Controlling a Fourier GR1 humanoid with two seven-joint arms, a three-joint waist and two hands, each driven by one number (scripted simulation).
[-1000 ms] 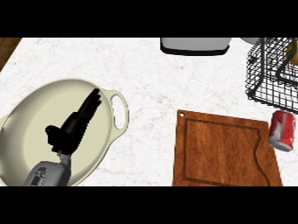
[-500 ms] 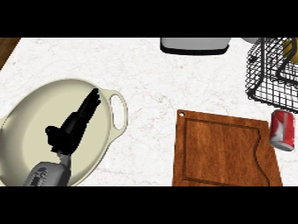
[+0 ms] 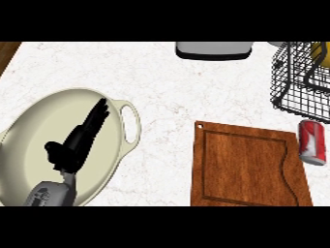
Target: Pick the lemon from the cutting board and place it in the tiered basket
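The lemon [image 3: 329, 54], yellow and rounded, sits inside the black wire tiered basket [image 3: 290, 92], far to the right of the fingers [image 3: 96, 116] and cut by the view's edge. Nearer them, to their right, lies the wooden cutting board [image 3: 249, 167], with a red can [image 3: 311, 142] on its side just beyond; its label is unreadable. The left hand [image 3: 68, 149] hovers over a cream oval dish [image 3: 33, 135] with 2 loop handles, fingers straight and pressed together. Speckled white worktop [image 3: 160, 82] lies open between dish and board.

Your left hand [image 3: 73, 145] is sitting in the lower left of the frame, fingers straight and close together, pointing up and a bit to the right, thumb poking out left. Its grey forearm [image 3: 50, 194] comes in from the bottom edge.
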